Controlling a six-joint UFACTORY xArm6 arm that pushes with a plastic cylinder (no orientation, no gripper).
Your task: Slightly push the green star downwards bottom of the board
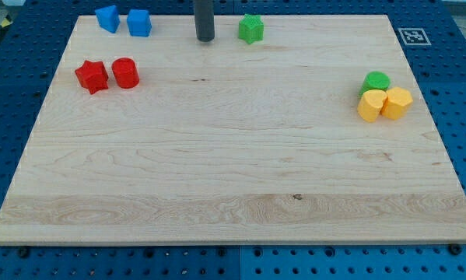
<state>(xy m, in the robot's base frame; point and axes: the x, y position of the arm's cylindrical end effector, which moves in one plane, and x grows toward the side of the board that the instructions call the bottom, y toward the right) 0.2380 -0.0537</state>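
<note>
The green star (pixel 250 29) lies near the view's top edge of the wooden board (pixel 233 179), a little right of centre. My tip (pixel 205 39) stands on the board to the left of the green star, with a clear gap between them. The rod rises straight up out of the view's top.
Two blue blocks (pixel 107 17) (pixel 139 22) lie at the top left. A red star (pixel 92 76) and a red cylinder (pixel 125 73) touch below them. At the right, a green cylinder (pixel 376 82) sits against two yellow blocks (pixel 370 105) (pixel 397 102). A marker tag (pixel 412 36) is at the top right.
</note>
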